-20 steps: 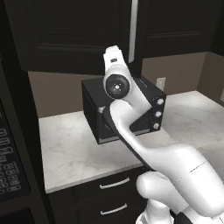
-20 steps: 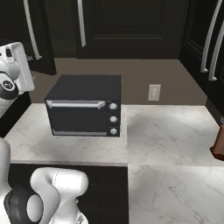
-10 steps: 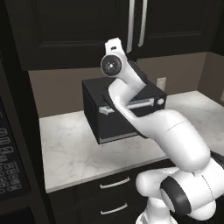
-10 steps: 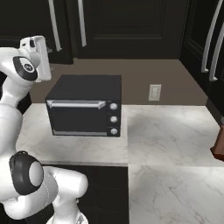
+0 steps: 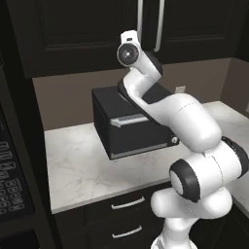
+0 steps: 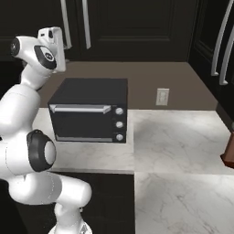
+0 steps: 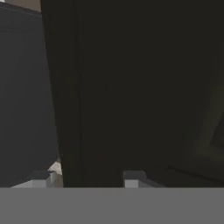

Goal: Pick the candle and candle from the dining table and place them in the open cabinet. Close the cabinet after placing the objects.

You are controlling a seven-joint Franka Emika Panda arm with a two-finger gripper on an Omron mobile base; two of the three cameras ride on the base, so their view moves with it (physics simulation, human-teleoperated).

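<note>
fingers: two grey tips (image 7: 41, 177) stood a moderate way apart at the bottom of the hand view, a dark upright panel edge between them; whether they pinched it could not be told.
gripper: the gripper (image 7: 87, 177) pointed straight at dark door wood, very close.
wrist: the white arm (image 5: 189, 126) reached to the upper middle of the left base view, its wrist just under the silver bar handles (image 5: 158, 24).
change: within the last second the arm had climbed from in front of the toaster oven (image 5: 131, 131) to the doors, and the fingers had drawn inward.
meaning: this looked like the door-closing step, with the placing likely done.
cabinet: the cabinet (image 6: 132, 27) filled the top of the right base view; its doors looked shut or nearly so.
surface: a white-grey marble counter (image 6: 183, 137) carried the toaster oven, with black drawers (image 5: 126, 203) below.
room: a brown wall with an outlet (image 6: 162, 97) ran behind; a microwave panel (image 5: 9, 185) sat at lower left.
</note>
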